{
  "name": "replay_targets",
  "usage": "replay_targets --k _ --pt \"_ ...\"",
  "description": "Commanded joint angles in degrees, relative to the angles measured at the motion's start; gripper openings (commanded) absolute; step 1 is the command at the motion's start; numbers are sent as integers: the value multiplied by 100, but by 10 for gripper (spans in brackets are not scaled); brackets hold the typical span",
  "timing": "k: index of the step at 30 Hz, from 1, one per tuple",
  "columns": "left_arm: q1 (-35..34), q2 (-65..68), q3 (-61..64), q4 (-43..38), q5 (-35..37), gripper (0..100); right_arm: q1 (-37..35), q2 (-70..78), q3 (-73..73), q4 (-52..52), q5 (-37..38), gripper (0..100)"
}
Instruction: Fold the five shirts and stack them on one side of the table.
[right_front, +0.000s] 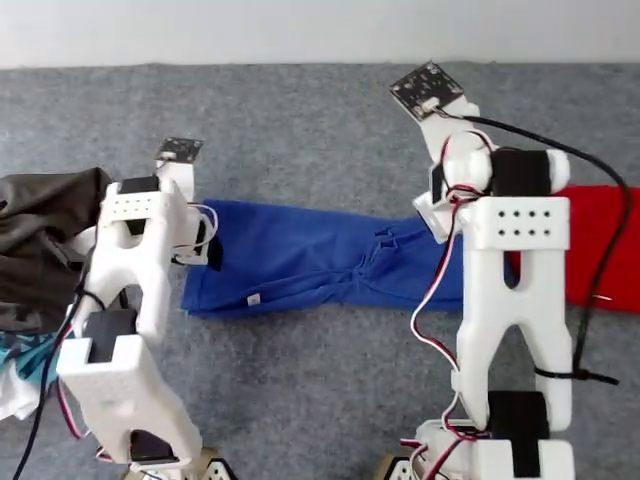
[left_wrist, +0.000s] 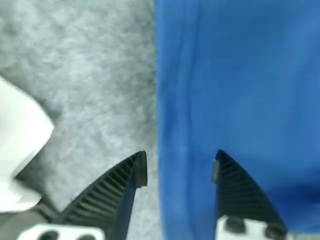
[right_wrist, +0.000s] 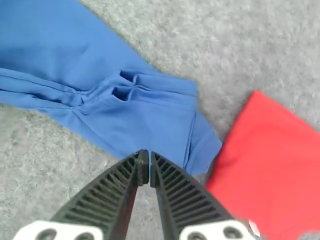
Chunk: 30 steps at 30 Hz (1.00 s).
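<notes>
The left gripper (left_wrist: 181, 167) has its ribbed black fingers apart, straddling the straight edge of the smooth blue fabric shirt (right_front: 300, 265). The shirt lies in a long, creased band across the fuzzy grey felt table (right_front: 300, 130). A small white tag (right_front: 253, 299) sits by its near hem, its print too small to read. The right gripper (right_wrist: 146, 161) has its fingers pressed together with nothing between them, over the shirt's bunched end, just beside a flat red shirt (right_wrist: 265, 170). A crumpled dark-grey heap of clothes (right_front: 40, 230) lies at the table's left edge.
</notes>
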<state>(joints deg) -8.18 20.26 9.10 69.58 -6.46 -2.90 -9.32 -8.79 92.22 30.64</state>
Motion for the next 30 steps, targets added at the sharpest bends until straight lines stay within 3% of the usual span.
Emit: replay_targets --k 1,6,14,19,21,24,30 --pt "114 70 -154 -255 26 222 110 -382 141 -171 -9 21" --pt "44 334 -400 -167 563 221 136 -593 281 -207 0 21" --pt "123 659 -488 316 791 179 145 -822 290 -207 316 21" --pt "202 756 -488 431 791 60 145 -910 290 -207 352 21" --pt "44 747 -585 334 809 8 145 -936 290 -207 343 21" --pt "-211 747 -831 360 1011 12 145 -936 290 -198 308 21" --pt "-765 738 -2413 1407 1002 12 391 -1244 299 -207 308 21"
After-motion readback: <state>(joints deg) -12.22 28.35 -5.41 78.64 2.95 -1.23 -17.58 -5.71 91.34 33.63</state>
